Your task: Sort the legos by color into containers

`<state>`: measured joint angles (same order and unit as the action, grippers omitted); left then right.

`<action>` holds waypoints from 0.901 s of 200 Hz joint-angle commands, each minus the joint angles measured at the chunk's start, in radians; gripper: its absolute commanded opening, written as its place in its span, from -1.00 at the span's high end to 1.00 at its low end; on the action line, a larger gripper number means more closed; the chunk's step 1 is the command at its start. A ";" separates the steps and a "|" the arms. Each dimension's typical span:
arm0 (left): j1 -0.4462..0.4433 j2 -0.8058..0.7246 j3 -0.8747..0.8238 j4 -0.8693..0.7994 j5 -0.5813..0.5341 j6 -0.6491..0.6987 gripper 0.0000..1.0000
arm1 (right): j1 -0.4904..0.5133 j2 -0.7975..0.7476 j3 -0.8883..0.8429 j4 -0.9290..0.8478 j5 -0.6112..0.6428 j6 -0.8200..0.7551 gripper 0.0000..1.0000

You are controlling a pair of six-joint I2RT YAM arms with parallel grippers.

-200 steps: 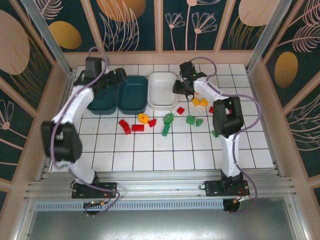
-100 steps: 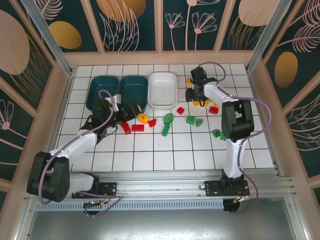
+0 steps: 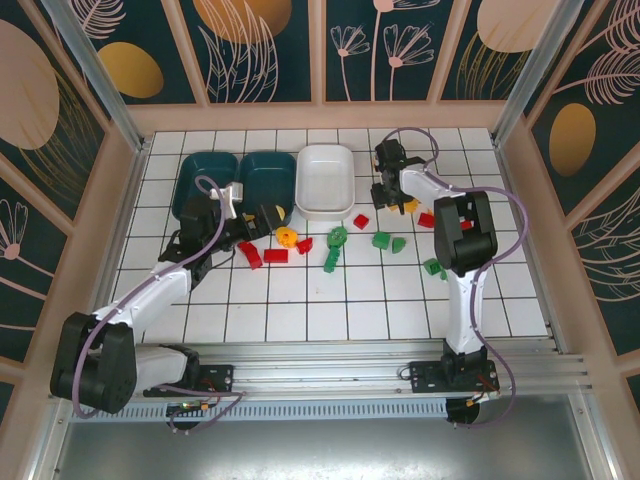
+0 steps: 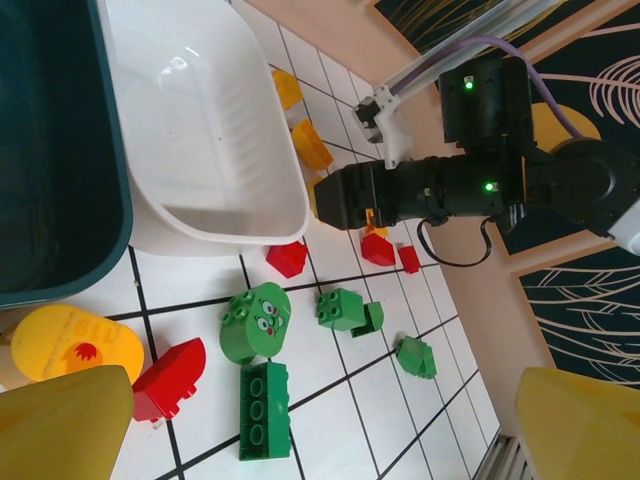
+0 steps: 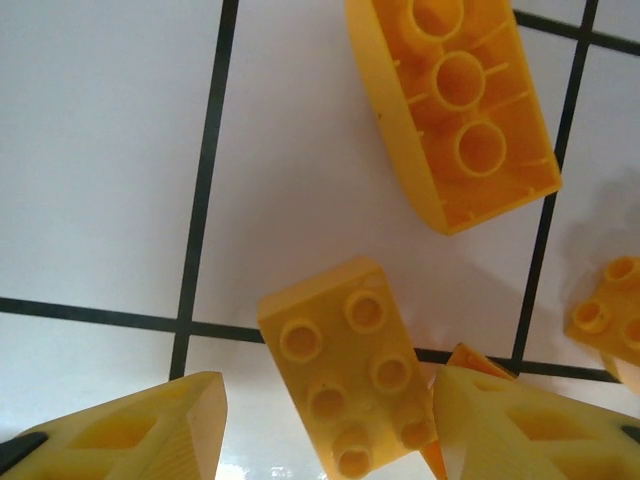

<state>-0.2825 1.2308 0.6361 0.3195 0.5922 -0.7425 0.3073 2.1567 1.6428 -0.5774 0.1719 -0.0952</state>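
- The table (image 3: 330,300) has the three containers in a row at its far side: the left teal tray (image 3: 205,170), the right teal tray (image 3: 270,168) and the white tray (image 3: 325,180). The white tray looks bare in the left wrist view.
- The left gripper (image 3: 265,218) was over the teal trays a second ago. It has since pulled back and now hangs well up just in front of them, jaws spread wide with nothing between.
- The right gripper (image 3: 386,190) has left the white tray's right edge for the orange-yellow cluster beside it. Its fingers stand apart and are not yet pinching.
- The legos are nearly all loose on the tiles, so the sorting looks far from done.
- A yellow piece (image 4: 75,340) and a red piece (image 4: 175,375) lie just ahead of the left gripper, likely its next pick.
- An orange-yellow brick (image 5: 345,375) lies between the right fingers, ready to grasp.
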 commanded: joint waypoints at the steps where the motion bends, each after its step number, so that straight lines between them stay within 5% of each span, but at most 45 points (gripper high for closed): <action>1: 0.001 -0.011 0.025 0.033 0.015 0.003 -0.95 | -0.001 0.043 -0.003 0.018 0.020 -0.048 -0.13; 41: 0.000 -0.002 0.033 0.023 0.014 0.000 -0.95 | -0.005 0.065 -0.011 0.022 -0.024 -0.057 0.01; 98: 0.001 0.001 0.046 -0.002 0.000 0.016 -0.95 | 0.000 0.005 -0.044 0.048 -0.090 -0.023 0.50; 145: 0.001 -0.010 0.044 -0.029 -0.043 0.031 -0.94 | 0.033 -0.124 -0.074 0.113 -0.082 0.057 0.55; 157: 0.001 -0.016 0.040 -0.050 -0.096 0.027 -0.93 | 0.051 -0.157 -0.067 0.120 -0.079 0.086 0.55; 180: 0.003 -0.045 0.014 -0.132 -0.371 -0.020 -0.95 | 0.116 -0.186 -0.034 0.137 -0.063 0.133 0.55</action>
<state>-0.2825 1.2251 0.6552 0.2695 0.4770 -0.7353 0.3553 2.0575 1.5753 -0.4854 0.1078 -0.0425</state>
